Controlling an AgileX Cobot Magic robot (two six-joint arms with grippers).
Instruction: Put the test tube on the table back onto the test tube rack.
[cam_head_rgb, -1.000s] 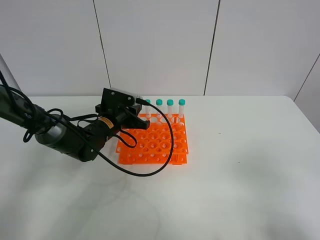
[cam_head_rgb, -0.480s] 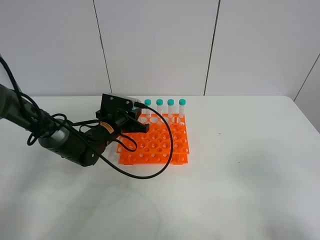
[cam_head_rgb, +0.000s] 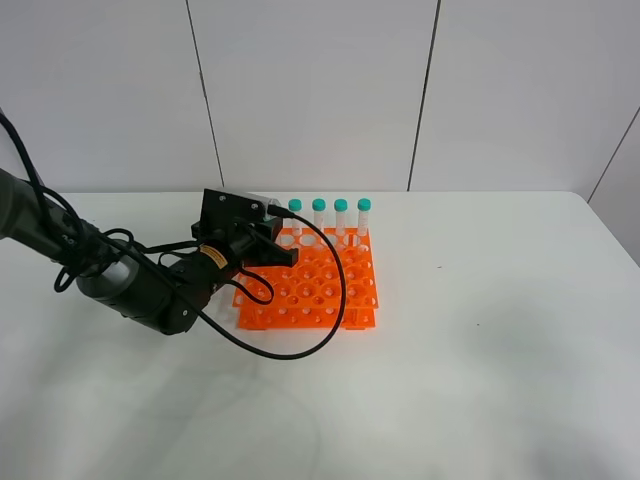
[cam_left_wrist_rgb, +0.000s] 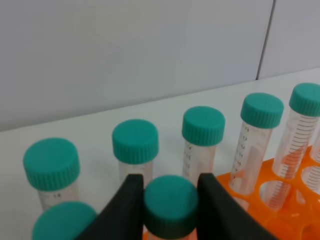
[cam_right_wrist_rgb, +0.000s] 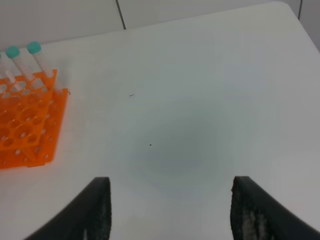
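Note:
My left gripper (cam_head_rgb: 280, 248) is over the back left part of the orange test tube rack (cam_head_rgb: 318, 290). In the left wrist view it (cam_left_wrist_rgb: 170, 189) is shut on the teal cap of a test tube (cam_left_wrist_rgb: 171, 206), which it holds upright. The tube's body is hidden below the frame, so I cannot tell how deep it sits in the rack (cam_left_wrist_rgb: 280, 192). Several other capped tubes (cam_left_wrist_rgb: 203, 126) stand behind it. My right gripper (cam_right_wrist_rgb: 170, 184) is open and empty above the white table (cam_right_wrist_rgb: 200, 100). It is out of the exterior high view.
A row of capped tubes (cam_head_rgb: 341, 206) stands along the rack's back edge. A black cable (cam_head_rgb: 335, 310) loops from the left arm over the rack's front. The white table (cam_head_rgb: 480, 350) stretches right and forward of the rack. A panelled wall stands behind.
My left gripper has barely moved. The rack has not moved.

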